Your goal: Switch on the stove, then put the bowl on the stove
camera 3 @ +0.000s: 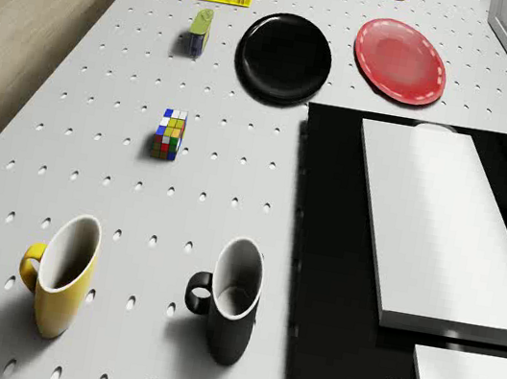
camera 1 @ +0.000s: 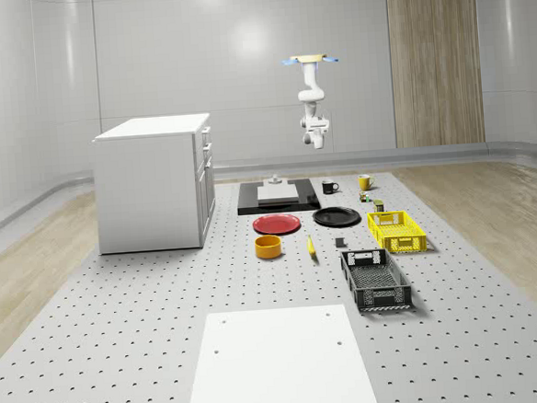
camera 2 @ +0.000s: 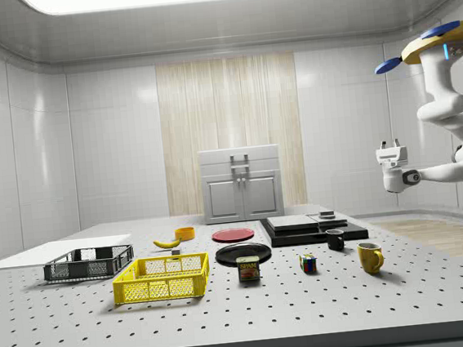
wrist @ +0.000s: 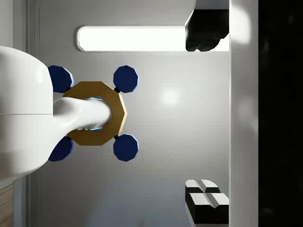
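The stove is a black slab with a pale grey plate on top, at the table's far end. A small grey block sits on its end nearest the drone. The orange bowl stands on the table in front of the red plate, also seen from the side. The drone hovers high above the far end of the table, beside the stove and mugs. The arm hangs below it. My gripper points upward, well above the stove, open and empty, with fingers wide apart.
A red plate and a black plate lie in front of the stove. A black mug, yellow mug, Rubik's cube and can lie to its side. A yellow crate, black crate, banana and white cabinet are also there.
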